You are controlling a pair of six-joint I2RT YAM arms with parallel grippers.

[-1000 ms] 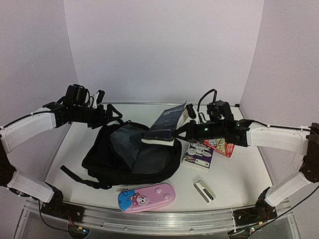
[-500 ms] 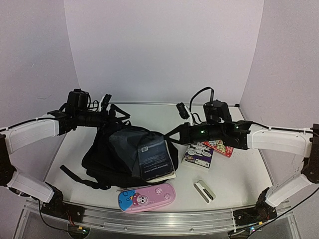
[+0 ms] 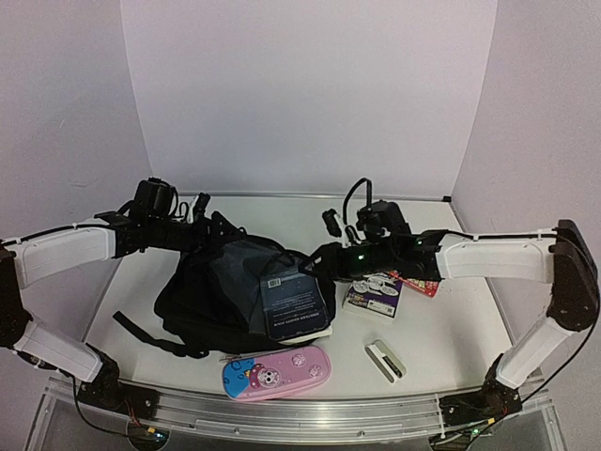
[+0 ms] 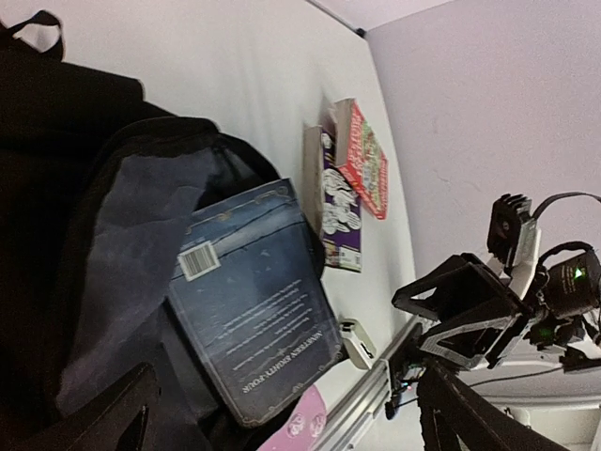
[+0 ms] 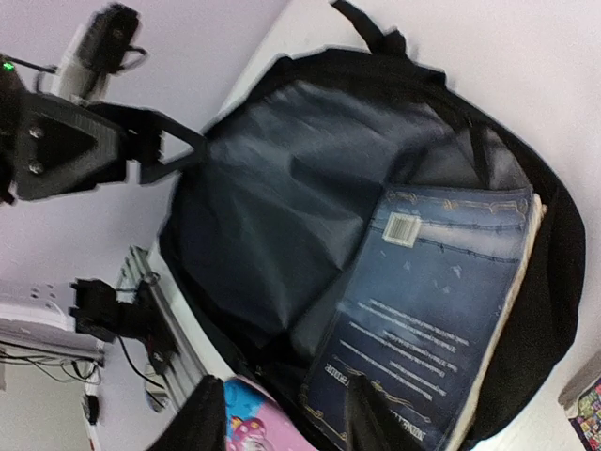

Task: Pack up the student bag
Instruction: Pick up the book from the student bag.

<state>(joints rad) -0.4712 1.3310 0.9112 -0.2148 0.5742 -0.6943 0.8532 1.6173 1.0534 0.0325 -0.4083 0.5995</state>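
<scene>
Right end effector point(image 5: 282, 402), fingers partly apart and empty, hovers above the dark blue book point(image 5: 432, 310) lying in the open student bag point(image 5: 254, 216); left end effector point(image 4: 286, 390) gapes wide, gripping nothing.

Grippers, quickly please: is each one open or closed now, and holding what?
Left gripper: open, gripping nothing.
Right gripper: open, empty; dark blue paperback book lies loose in the large black fabric backpack.

The whole desk point(image 3: 451, 329) is being viewed from high above its near edge, looking across it. The student bag point(image 3: 202, 291) is being looked into at close range by both wrist cameras from opposite sides, and the blue book point(image 3: 293, 303) is being shared by all three views.
</scene>
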